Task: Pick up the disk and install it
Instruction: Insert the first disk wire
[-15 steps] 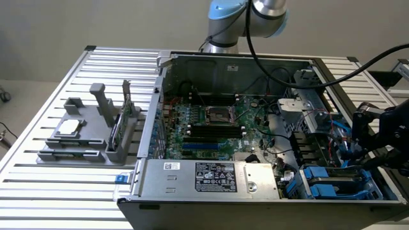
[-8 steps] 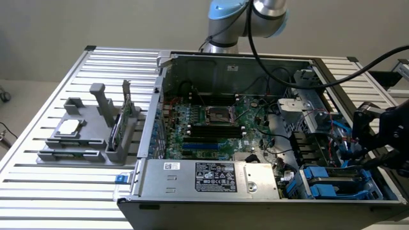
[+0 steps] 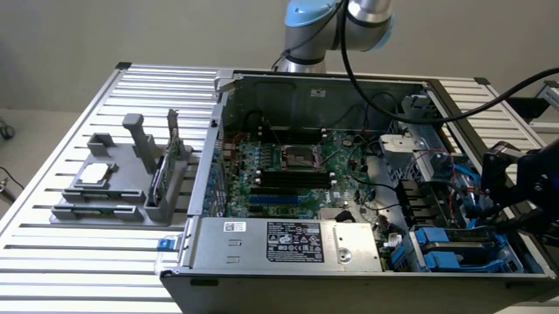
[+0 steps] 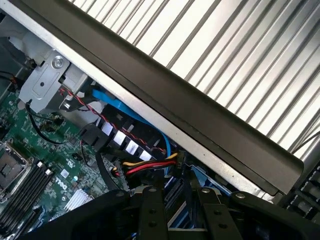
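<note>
My black gripper [image 3: 504, 204] hangs over the drive bay at the exterior view's right end of the open computer case [image 3: 218, 131]. In the wrist view its two fingers [image 4: 150, 207] stand close on either side of a blue and silver piece, the edge of the disk [image 4: 175, 199] in its blue carrier. The gripper [image 4: 178, 192] is part open. Most of the disk is hidden by the fingers. Below the gripper, blue drive carriers [image 3: 441, 254] sit in the bay at the case's front corner.
Red and yellow wires [image 4: 145, 165] and a blue cable [image 4: 117, 105] run right beside the fingers. The dark case wall [image 4: 200, 107] runs close by. Motherboard [image 3: 288, 170] and power supply [image 3: 288, 242] occupy the case. A grey fixture with a processor chip [image 3: 94, 174] stands on the slatted table.
</note>
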Controlling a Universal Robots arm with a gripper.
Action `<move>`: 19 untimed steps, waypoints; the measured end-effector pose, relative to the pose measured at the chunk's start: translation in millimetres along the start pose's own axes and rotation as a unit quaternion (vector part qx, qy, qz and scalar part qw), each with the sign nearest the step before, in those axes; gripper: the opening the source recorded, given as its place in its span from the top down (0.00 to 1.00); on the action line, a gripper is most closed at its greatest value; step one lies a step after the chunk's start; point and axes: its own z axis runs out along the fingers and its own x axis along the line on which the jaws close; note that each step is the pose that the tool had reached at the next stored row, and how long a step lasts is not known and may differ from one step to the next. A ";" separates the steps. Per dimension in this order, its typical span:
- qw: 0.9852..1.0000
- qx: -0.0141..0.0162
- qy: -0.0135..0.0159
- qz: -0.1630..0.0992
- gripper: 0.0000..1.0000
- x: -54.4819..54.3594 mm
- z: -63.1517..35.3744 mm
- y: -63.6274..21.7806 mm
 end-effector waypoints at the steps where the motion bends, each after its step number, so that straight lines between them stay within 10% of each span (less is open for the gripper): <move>1: 1.000 0.000 0.001 0.002 0.69 -0.1 0.4 -0.1; 19: 0.999 -0.012 0.014 0.038 0.69 -1.7 9.1 -1.5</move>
